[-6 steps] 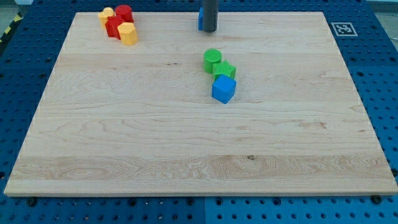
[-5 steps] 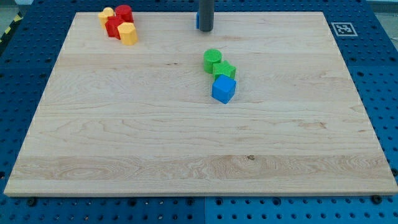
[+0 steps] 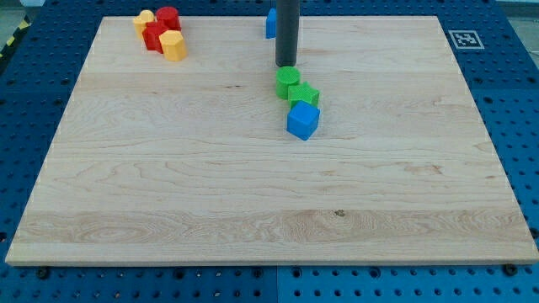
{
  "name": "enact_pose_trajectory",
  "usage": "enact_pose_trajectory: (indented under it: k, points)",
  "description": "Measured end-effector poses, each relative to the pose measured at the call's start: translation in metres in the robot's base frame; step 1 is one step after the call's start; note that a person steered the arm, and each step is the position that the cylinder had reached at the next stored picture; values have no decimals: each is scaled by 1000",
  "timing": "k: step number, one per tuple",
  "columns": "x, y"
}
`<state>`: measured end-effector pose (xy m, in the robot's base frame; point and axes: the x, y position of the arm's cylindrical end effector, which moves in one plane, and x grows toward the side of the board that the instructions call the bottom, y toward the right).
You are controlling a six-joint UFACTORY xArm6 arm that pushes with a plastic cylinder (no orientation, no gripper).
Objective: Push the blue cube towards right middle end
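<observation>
you saw my tip (image 3: 286, 65) just above the green cylinder (image 3: 288, 82), near the table's top edge; it had no jaws and grasped nothing. the blue cube (image 3: 303, 120) lay near the table's middle, touching the green star block (image 3: 304, 94). another blue block (image 3: 271, 23) stood partly hidden behind the rod.

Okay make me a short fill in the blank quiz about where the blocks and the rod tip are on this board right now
1. My tip stands just above the green ____.
2. The blue cube touches the green ____ block.
3. The red and yellow blocks cluster at the view's top ____.

Missing words: cylinder; star; left
</observation>
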<state>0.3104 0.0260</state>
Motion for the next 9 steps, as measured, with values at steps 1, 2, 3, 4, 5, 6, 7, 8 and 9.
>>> enact_pose_trajectory:
  k: [1,2,3,4,5,6,7,8,9]
  points:
    - [12,36]
    - [60,75]
    - [101,76]
    - [135,82]
    - [180,91]
    - [197,57]
    - [189,10]
    - [160,-16]
    - [155,-16]
